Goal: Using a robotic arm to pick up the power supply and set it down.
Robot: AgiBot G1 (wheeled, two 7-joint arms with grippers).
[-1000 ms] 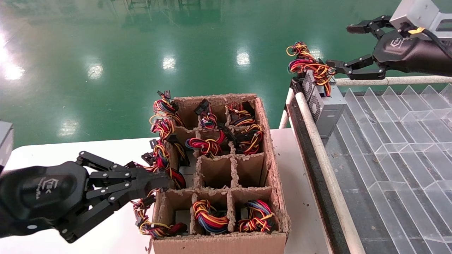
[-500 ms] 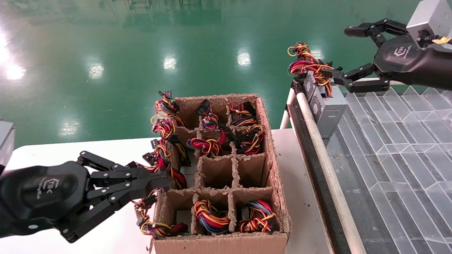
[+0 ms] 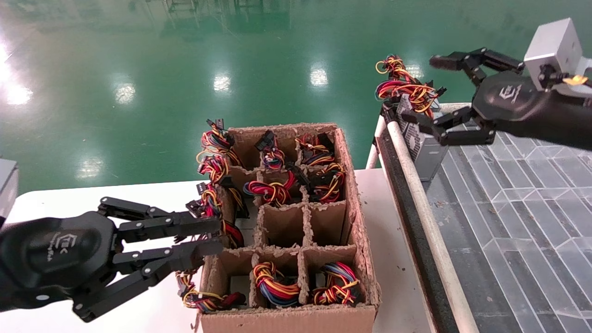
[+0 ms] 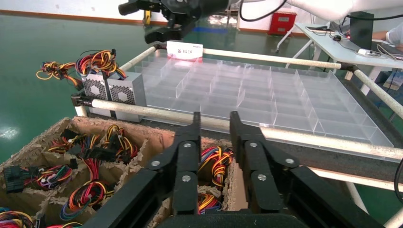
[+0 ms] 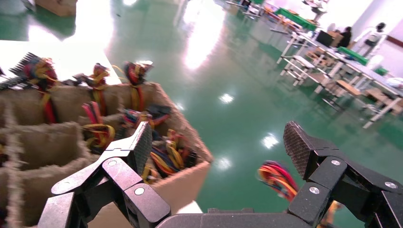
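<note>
Standing upright at the far corner of the clear partitioned tray (image 3: 518, 194), just behind the white rail (image 3: 418, 194): the grey power supply (image 3: 423, 148), wire bundle spilling off its top. Poised over it with jaws spread wide and empty, the right gripper (image 3: 423, 90). Hovering beside the cardboard divider box (image 3: 296, 222) on the white tabletop (image 3: 152, 310), the left gripper (image 3: 212, 238), fingers slightly parted, grasping nothing.

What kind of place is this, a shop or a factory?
Most likely a factory or workshop hall: a glossy green floor, a brown cardboard divider box packed with wire bundles, and a small grey metal power supply standing beside a clear plastic sorting tray. Work tables with people show in the far background.
</note>
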